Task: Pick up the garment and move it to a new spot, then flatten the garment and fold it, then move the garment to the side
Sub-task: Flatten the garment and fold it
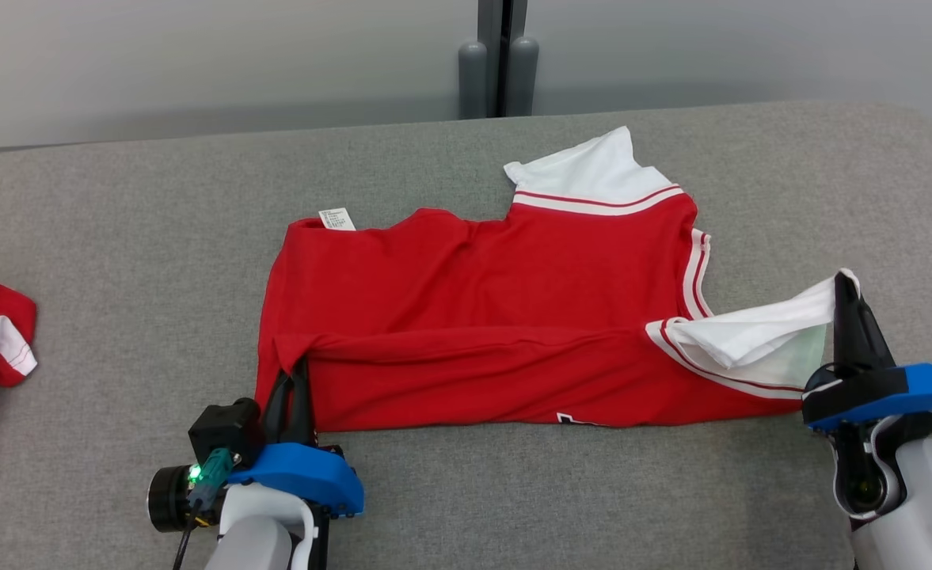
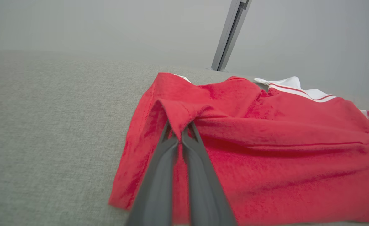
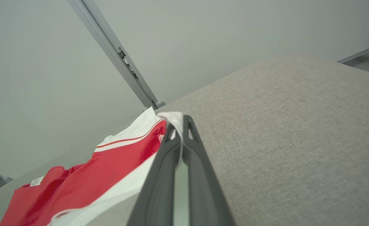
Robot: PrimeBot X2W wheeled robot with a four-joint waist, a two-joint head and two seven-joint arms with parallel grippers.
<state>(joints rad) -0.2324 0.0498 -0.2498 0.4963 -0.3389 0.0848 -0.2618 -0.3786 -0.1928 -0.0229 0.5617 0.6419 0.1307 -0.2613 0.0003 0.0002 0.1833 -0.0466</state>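
Dark fingers (image 2: 159, 182), blue wrists (image 1: 299, 473), pale forearms (image 1: 253, 542)

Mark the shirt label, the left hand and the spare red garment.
shirt label (image 1: 337, 219), head view, centre of the white tag.
left hand (image 2: 179, 127), left wrist view, midway between its fingertips.
spare red garment (image 1: 2, 305), head view, its red upper fold.

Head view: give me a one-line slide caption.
Left gripper pinches a near corner of the red garment, right gripper holds its white sleeve raised above the grey surface.

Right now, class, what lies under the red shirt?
The grey cloth surface shows all round the shirt, so the shirt lies on it. Whether anything else sits beneath is hidden by the shirt.
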